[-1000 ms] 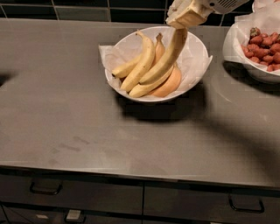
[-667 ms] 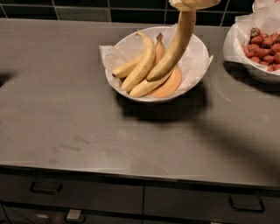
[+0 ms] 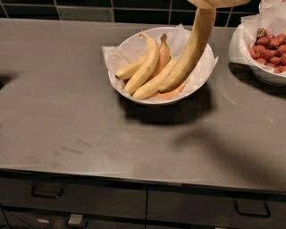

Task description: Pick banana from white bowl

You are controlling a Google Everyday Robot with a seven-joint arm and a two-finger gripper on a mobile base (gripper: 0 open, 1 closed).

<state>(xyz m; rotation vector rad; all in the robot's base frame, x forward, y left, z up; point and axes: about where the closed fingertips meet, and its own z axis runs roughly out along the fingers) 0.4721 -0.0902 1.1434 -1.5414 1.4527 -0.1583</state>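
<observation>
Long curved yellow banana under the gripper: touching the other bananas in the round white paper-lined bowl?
Cannot tell. Camera view: banana hangs from the gripper at top edge; its lower end overlaps the other bananas, hiding any gap.

My gripper (image 3: 219, 2) sits at the top edge, right of centre, clamped on the banana (image 3: 193, 49). Behind it, dark wall tiles (image 3: 85, 10) with pale grout run along the top. A matte grey countertop (image 3: 67, 107) fills most of the frame, faintly smudged at lower left, with a soft shadow across its lower right. Below are dark drawer fronts (image 3: 98, 201) with dark handles (image 3: 47, 192).
</observation>
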